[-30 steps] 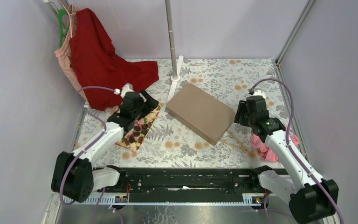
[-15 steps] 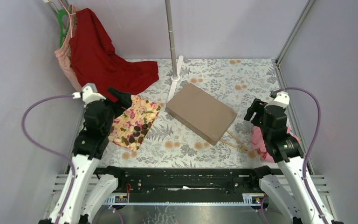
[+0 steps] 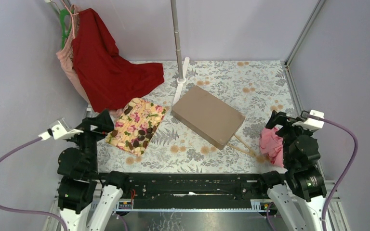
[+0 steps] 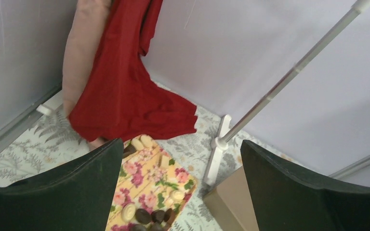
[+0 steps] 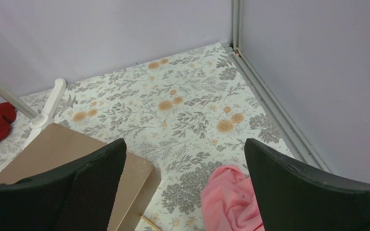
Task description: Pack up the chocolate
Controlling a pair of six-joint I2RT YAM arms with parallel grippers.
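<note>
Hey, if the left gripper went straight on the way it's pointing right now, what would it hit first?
Probably the red cloth, hanging ahead of the open left gripper. Depth is unclear, so it may skim past it.

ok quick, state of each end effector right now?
left end effector: open, holding nothing.
right end effector: open, holding nothing.
</note>
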